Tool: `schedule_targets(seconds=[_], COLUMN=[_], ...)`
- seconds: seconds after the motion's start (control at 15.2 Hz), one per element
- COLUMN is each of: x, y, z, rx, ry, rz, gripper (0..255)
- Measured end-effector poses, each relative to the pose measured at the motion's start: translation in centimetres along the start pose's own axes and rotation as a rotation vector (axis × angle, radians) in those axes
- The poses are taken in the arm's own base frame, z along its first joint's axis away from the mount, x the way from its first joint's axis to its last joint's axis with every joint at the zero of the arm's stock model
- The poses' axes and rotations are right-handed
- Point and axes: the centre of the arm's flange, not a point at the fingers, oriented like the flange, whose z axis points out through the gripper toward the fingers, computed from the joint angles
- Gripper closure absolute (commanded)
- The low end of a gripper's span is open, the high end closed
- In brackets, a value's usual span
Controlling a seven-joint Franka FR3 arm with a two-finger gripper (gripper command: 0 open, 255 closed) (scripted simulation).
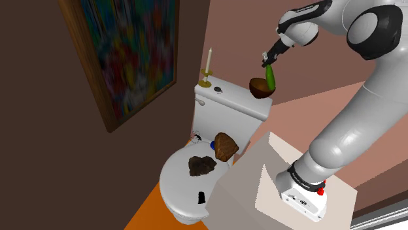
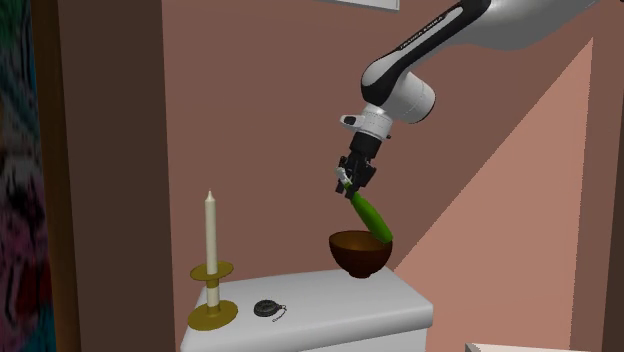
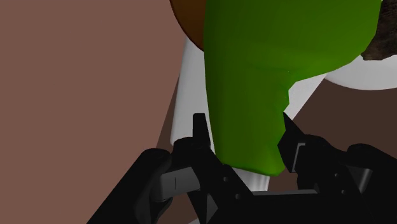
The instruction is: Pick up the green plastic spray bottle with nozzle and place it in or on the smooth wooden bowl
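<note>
**Figure: placement phase, bottle above the bowl.** The black pincer [image 2: 347,180] is gripping the green spray bottle [image 2: 370,218] by its narrow upper end. The bottle is hanging tilted directly below the pincer. Its lower end is reaching the rim of the brown bowl [image 2: 358,253], which is standing beneath the pincer on the white toilet tank [image 2: 330,300].

**Progress.** The pick-up appears complete, since the bottle is clear of any surface and is being carried by the pincer alone. What is left is to settle the bottle into the bowl, release it and withdraw. Whether its base is touching the bowl's inside cannot be told.

**Views compared.** The wrist view is showing the grasp itself: the two fingers [image 3: 199,130] are pressing against opposite sides of the spray bottle [image 3: 273,76], with a sliver of the bowl [image 3: 191,25] beyond it. The second exterior view is supplying the bottle's tilt and its meeting with the rim. It is also showing a candle [image 2: 210,232] and a small black object [image 2: 266,308] on the tank, well off to one side of the pincer. The shoulder view is placing the pincer [image 1: 270,57], spray bottle [image 1: 270,77] and bowl [image 1: 259,90] in one vertical line. Far below them, it is adding two brown items [image 1: 202,165] on the toilet lid.
</note>
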Motion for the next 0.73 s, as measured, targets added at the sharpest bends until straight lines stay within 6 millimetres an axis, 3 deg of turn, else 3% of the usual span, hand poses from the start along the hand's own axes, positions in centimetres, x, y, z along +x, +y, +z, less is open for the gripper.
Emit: schedule_targets(seconds=[0.26, 0.33, 0.73], x=[-0.08, -0.09, -0.09], y=[-0.03, -0.04, -0.04], z=[0.12, 0.12, 0.12], rx=[0.000, 0.000, -0.001], ry=[0.000, 0.000, 0.000], rz=[0.000, 0.000, 0.000], gripper=[255, 0, 0])
